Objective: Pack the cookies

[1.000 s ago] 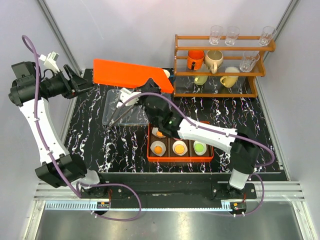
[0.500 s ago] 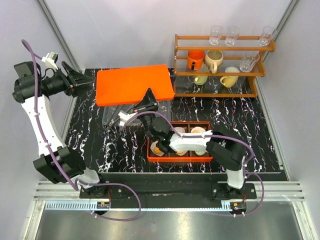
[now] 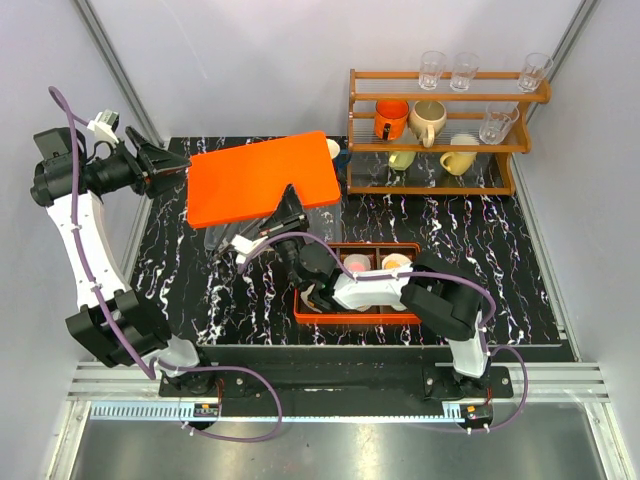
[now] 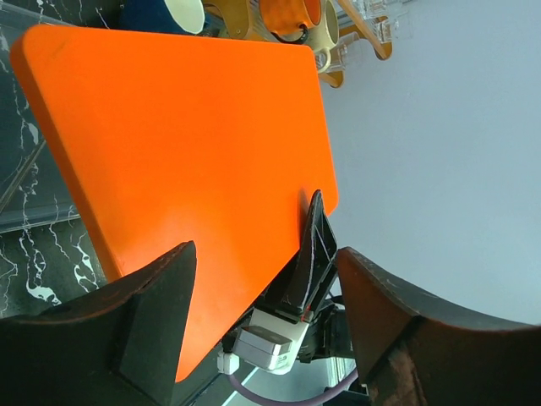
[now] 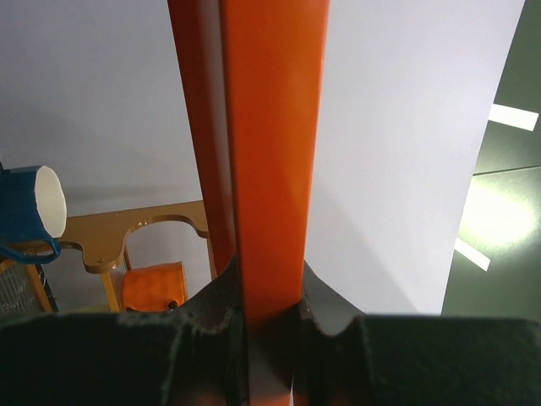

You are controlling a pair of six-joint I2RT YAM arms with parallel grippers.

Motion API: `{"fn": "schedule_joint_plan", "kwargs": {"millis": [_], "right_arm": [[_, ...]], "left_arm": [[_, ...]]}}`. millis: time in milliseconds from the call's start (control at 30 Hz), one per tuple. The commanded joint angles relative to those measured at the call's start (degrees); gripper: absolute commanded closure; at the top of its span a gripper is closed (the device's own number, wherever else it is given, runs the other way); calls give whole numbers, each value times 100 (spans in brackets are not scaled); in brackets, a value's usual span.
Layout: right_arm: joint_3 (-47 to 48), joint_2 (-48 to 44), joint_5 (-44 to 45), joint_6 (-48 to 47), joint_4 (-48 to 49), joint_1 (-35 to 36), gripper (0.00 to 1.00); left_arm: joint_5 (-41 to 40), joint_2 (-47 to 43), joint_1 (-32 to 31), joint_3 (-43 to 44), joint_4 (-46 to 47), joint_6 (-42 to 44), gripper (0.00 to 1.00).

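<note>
A flat orange lid [image 3: 255,178] hangs tilted above the table's left back part. My right gripper [image 3: 293,207] is shut on its near edge, and in the right wrist view [image 5: 270,292] both jaws press on the lid's thin edge [image 5: 272,127]. My right arm lies folded low over the orange tray [image 3: 352,319]. A pink cookie [image 3: 357,264] and an orange cookie [image 3: 396,263] show in white liners in the back row; the rest are hidden under the arm. My left gripper [image 3: 172,166] stands open just left of the lid [image 4: 194,144], with nothing between its fingers [image 4: 161,313].
A wooden rack [image 3: 445,148] with mugs and glasses stands at the back right. A clear plastic sheet [image 3: 214,238] lies on the table under the lid. A blue mug [image 5: 30,211] and an orange mug [image 5: 152,288] show beyond the lid.
My right arm has folded down over the tray and swung the lid left and flatter, toward the left gripper. The left gripper has opened a little wider.
</note>
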Motion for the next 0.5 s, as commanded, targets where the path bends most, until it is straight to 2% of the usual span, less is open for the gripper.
{"fn": "schedule_joint_plan", "kwargs": {"millis": [0, 467], "right_arm": [[189, -273, -180, -474, 1733, 80, 100], [-5, -748, -4, -588, 1804, 185, 100]], "left_arm": [[-260, 118, 5, 146, 94, 75, 30], [-718, 391, 5, 296, -134, 392, 30]]}}
